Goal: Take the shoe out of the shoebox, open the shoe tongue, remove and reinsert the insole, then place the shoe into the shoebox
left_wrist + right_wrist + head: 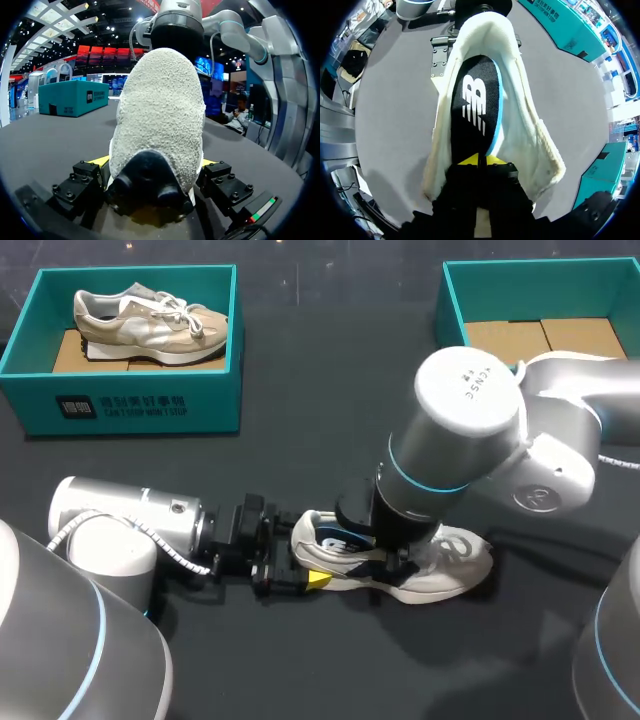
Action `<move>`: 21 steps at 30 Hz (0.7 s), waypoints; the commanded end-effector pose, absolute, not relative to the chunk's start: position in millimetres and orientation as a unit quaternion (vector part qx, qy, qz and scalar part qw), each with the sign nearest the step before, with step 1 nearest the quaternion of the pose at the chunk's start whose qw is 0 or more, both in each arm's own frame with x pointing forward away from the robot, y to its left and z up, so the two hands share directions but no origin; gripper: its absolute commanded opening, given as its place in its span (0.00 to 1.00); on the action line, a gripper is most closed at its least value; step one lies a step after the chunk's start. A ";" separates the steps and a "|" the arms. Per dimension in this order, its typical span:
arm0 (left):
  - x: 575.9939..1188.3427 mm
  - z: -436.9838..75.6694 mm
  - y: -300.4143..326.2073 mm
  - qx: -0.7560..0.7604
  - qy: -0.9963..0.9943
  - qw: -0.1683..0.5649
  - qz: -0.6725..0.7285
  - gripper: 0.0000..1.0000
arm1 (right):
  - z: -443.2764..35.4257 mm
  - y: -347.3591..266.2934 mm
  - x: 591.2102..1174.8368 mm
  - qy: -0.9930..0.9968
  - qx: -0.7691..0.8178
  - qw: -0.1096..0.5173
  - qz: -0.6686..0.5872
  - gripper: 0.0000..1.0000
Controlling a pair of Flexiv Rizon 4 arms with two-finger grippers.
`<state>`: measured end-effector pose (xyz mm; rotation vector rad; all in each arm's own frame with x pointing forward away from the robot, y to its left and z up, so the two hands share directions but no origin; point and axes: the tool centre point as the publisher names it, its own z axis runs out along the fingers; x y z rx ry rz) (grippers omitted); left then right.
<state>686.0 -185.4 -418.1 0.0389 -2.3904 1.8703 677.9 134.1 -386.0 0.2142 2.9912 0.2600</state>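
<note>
A white shoe (450,562) stands upright in the middle of the dark table, heel toward my left arm. My left gripper (300,575) stands wide around the heel (160,115), a yellow-tipped finger (100,161) pressed against each side. My right gripper (385,552) reaches down into the shoe's opening. Its yellow tips (480,161) are shut together on the near end of the black insole (472,105), whose blue edge runs into the gap between them. The white lining (525,125) spreads open around the insole. An open teal shoebox (452,300) with a cardboard floor stands at the back right.
A second teal shoebox (130,405) at the back left holds a beige shoe (150,325). My right arm's big wrist joint (470,390) hangs over the table's middle and hides part of the shoe.
</note>
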 end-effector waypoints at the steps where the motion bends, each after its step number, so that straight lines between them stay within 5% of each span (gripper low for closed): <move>1: 687.1 -419.8 -186.2 0.014 -0.787 0.052 0.615 0.00 | -382.5 120.4 667.4 0.985 0.058 0.087 0.139 0.00; 21: 687.1 -419.8 -186.2 0.014 -0.787 0.052 0.615 0.00 | -343.0 121.9 686.1 0.972 -0.049 0.121 0.194 0.00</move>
